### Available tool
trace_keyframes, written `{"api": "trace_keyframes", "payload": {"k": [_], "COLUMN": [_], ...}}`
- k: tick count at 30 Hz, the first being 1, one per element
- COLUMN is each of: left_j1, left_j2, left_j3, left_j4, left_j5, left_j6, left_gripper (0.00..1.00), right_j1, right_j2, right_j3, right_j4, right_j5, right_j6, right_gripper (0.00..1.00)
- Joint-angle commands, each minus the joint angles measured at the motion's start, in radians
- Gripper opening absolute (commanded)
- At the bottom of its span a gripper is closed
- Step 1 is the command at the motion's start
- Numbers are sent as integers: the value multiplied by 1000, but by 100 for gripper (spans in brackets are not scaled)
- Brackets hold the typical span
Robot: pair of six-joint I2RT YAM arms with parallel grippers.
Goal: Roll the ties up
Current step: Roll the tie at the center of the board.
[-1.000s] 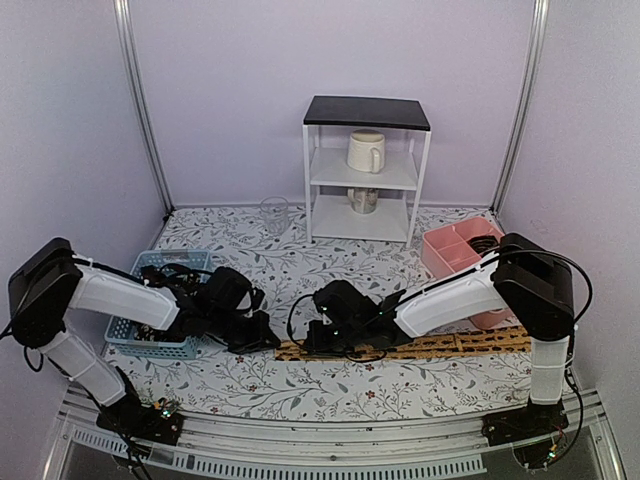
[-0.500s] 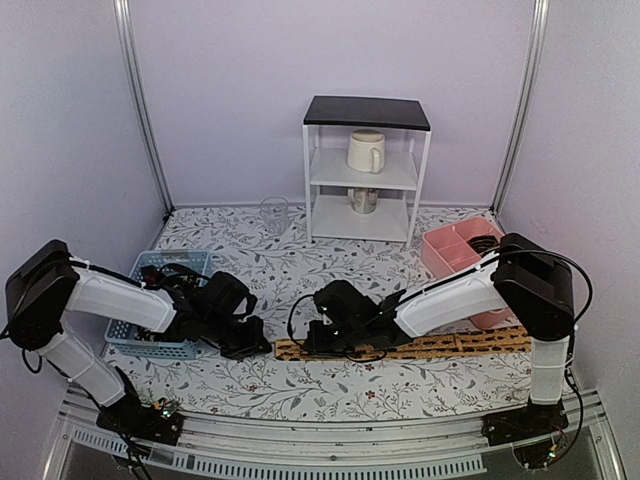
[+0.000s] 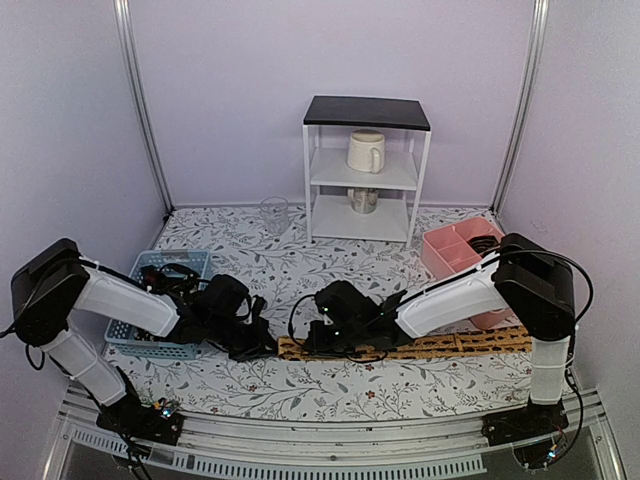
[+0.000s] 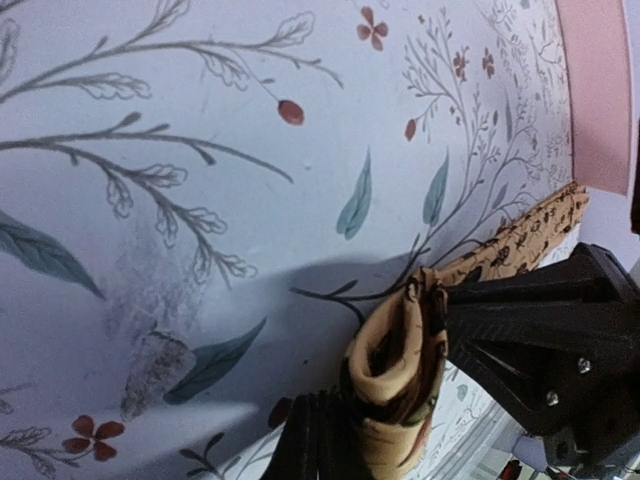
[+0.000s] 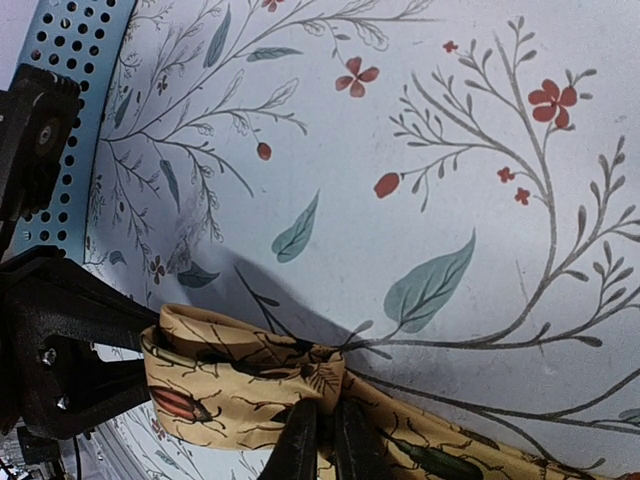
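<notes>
The table [image 3: 300, 390] wears a white cloth printed with grey-green sprigs and small red flowers. A tan-orange tie [image 3: 450, 344] lies flat along the near edge, running from the middle out to the right edge, with its left end folded up off the cloth. A blue basket [image 3: 140, 275] sits by the left edge, a pink tray [image 3: 440, 250] by the right edge, a white shelf [image 3: 365, 215] at the middle of the far edge, and a clear glass [image 3: 274, 214] just left of it.

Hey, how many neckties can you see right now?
1. The tan-orange patterned fabric necktie lies along the table's near edge, its left end folded over. More may be hidden in the blue mesh basket.
</notes>
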Motion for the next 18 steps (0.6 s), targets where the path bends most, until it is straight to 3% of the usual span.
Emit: {"api": "trace_keyframes", "payload": {"k": [1,18], "left_j1": [-8,-10], "left_j2": [-9,10], "left_j3": [-13,51], "left_j4": [87,91], "left_j5": [44,57], "left_j6": [-23,-13], "left_gripper": [0,0], "right_j1": [0,-9], "right_j2": [-40,-90], "right_j3": [-38,-93], "right_j4": [-40,19], "right_j5": [3,2], "right_j6": [1,-17], "right_gripper": [9,8]}}
